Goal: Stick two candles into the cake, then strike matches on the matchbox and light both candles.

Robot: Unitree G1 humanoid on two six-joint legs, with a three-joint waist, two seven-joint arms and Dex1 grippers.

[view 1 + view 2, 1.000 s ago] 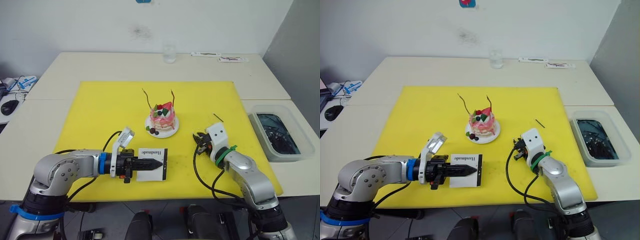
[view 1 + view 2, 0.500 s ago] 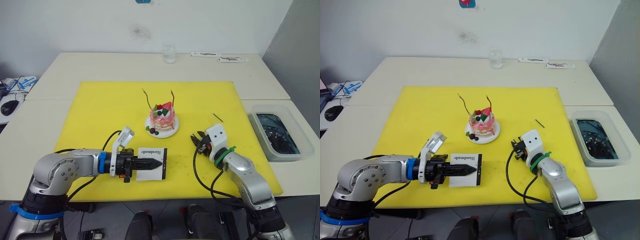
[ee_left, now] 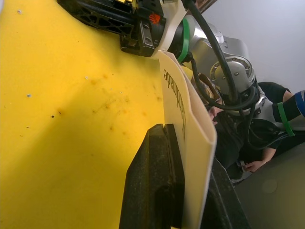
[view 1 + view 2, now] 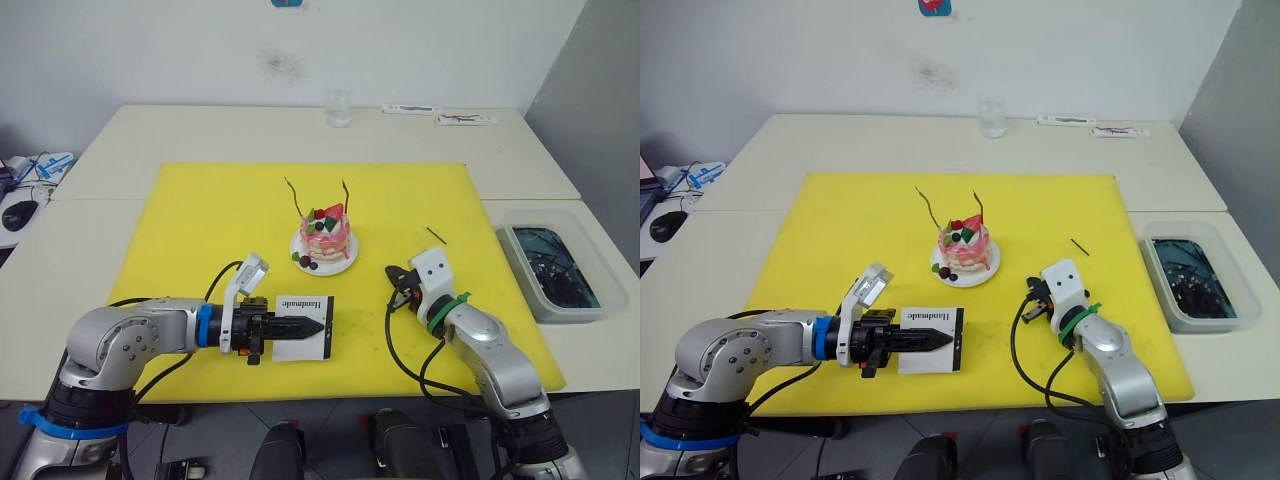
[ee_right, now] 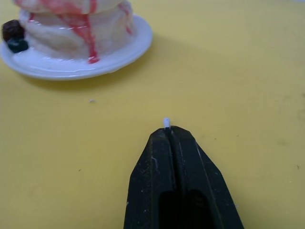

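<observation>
Yellow worktop (image 4: 200,215); candles (image 4: 293,195) stand in the cake (image 4: 326,238); my left hand (image 4: 318,327) clamps the matchbox (image 4: 305,328); right hand (image 5: 167,130) pinches a match (image 5: 166,122); next I strike it along the strip.

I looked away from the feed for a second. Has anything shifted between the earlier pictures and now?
Only the right pincer moved: it slid a little toward the matchbox, then eased partly back, shut on a match whose pale tip pokes from the fingertips. The left pincer stayed clamped on the matchbox. Both candles remain stuck in the cake, and the second match lies where it was on the yellow mat.
</observation>
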